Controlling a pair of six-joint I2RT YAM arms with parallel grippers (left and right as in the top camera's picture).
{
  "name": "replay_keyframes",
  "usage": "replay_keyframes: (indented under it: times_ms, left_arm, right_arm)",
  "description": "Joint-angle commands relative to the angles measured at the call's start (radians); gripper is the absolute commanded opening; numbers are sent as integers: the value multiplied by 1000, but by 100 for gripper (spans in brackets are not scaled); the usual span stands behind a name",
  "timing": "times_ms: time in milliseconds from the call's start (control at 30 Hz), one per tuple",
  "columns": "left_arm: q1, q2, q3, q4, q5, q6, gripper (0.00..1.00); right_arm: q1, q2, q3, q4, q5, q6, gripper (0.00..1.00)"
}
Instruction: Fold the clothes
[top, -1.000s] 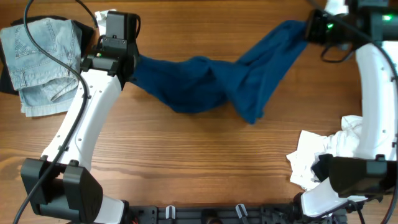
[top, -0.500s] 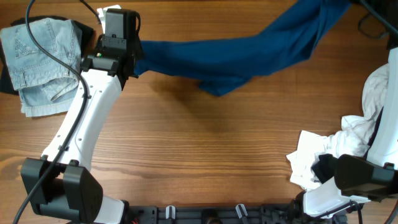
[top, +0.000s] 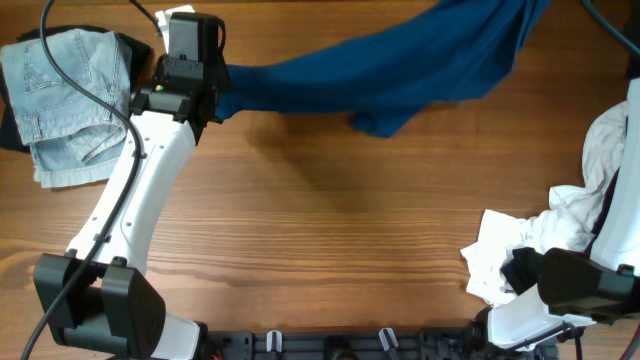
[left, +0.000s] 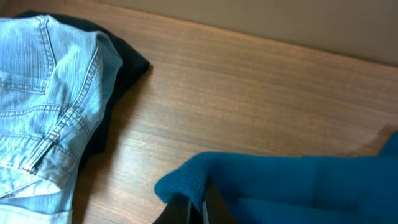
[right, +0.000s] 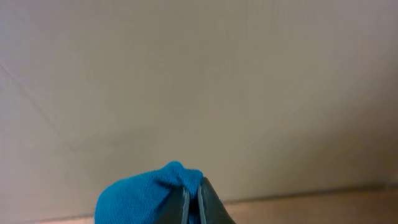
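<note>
Left pincer (left: 198, 210) pinches bunched, soft blue shirt (left: 298, 186).

The blue shirt (top: 400, 75) is cut off at the overhead's top edge toward the right jaws; the denim (left: 43, 106), left of the left jaws, is cropped.

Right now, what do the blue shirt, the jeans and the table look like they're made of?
The blue shirt looks like soft matte knit, probably cotton jersey: it hangs in loose folds with a fine fuzzy texture. The jeans are pale washed denim, showing twill lines and stitched seams. The table looks like wood or veneer: streaky grain, low sheen.
</note>
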Motion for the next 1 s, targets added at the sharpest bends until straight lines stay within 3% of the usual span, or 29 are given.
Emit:
replay_keyframes:
  times_ms: [0, 167, 300, 500, 667, 967]
  left_arm:
    - [0, -2, 13, 71, 1, -9, 4]
    - [0, -29, 13, 254, 5, -1, 4]
    - [0, -84, 14, 487, 8, 56, 4]
    - [-2, -222, 17, 724, 8, 151, 4]
    - [-2, -340, 17, 677, 8, 154, 4]
    - [-10, -399, 17, 555, 8, 154, 4]
  right_arm:
    - [-11, -37, 89, 6, -19, 10, 4]
    - [-11, -40, 89, -135, -93, 13, 4]
    - [-11, -40, 89, -251, -98, 12, 4]
    - [-10, -40, 89, -308, -109, 6, 4]
    - [-10, -37, 89, -347, -167, 8, 4]
    - [-8, -38, 89, -409, -180, -7, 4]
